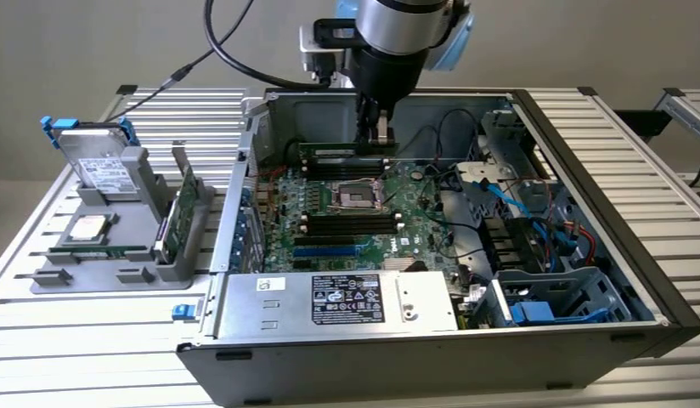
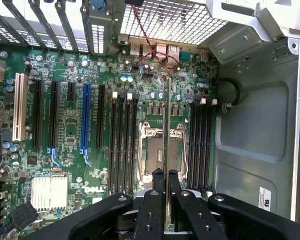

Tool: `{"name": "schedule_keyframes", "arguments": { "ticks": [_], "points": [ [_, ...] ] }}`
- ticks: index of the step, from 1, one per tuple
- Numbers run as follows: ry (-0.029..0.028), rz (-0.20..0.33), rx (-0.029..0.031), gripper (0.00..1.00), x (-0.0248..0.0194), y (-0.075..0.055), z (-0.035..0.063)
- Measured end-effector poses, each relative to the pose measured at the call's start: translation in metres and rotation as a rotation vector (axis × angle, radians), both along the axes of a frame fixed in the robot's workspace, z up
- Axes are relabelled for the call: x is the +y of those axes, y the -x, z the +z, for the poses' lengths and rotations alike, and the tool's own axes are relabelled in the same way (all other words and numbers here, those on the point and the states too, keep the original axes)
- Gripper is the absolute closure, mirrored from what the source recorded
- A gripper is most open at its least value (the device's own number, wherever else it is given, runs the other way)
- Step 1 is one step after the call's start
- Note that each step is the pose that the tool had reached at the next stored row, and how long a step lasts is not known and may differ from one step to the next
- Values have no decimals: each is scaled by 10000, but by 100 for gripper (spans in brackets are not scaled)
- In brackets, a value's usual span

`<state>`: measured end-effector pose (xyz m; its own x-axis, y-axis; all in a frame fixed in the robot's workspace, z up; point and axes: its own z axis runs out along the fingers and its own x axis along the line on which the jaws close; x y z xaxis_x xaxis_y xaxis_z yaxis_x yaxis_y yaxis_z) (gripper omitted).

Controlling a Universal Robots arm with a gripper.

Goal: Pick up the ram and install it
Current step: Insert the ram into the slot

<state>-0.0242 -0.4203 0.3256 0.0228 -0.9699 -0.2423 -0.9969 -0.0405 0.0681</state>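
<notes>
My gripper hangs inside the open computer case, near its back wall, above the motherboard. It is shut on the ram, a long thin green stick held on edge. In the wrist view the ram appears edge-on as a narrow line running out from between the black fingers of the gripper. It hovers over the CPU socket, between the two banks of black memory slots, nearer the bank beside the case wall.
A grey stand at the exterior view's left holds a silver hard drive with blue rails and an upright green expansion card. The power supply sits at the case front. Blue and black cables and a drive cage fill the case's right side.
</notes>
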Motion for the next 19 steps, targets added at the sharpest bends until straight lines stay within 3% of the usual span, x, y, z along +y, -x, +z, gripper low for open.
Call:
{"name": "schedule_keyframes", "arguments": {
  "ticks": [5, 9, 16, 19],
  "points": [
    [84, -311, -46, 86, 0, 18, -59],
    [243, -401, -55, 86, 0, 19, -96],
    [420, -499, -58, 86, 0, 29, -190],
    [537, -498, -61, 86, 1, 29, -226]
  ]
}}
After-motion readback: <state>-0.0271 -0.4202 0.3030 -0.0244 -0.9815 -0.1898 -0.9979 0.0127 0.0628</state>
